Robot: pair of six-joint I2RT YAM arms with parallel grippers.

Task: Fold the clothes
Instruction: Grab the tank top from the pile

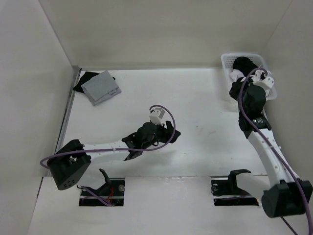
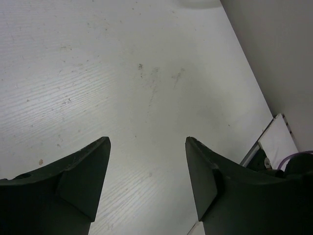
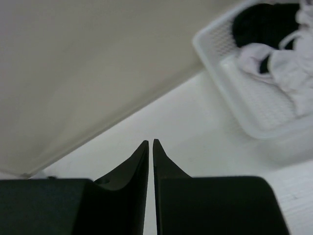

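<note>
The clothes, a crumpled white garment, lie in a white plastic basket at the table's back right corner, partly over a black garment. My right gripper hovers just left of the basket, pointing at the back wall. It is shut, with only a thin slit between the fingers and nothing in it. My left gripper is partly open over bare table near the middle and holds nothing.
A folded grey square cloth rests on a black garment at the back left corner. Walls enclose the table at the left, back and right. Faint stains mark the tabletop ahead of the left gripper.
</note>
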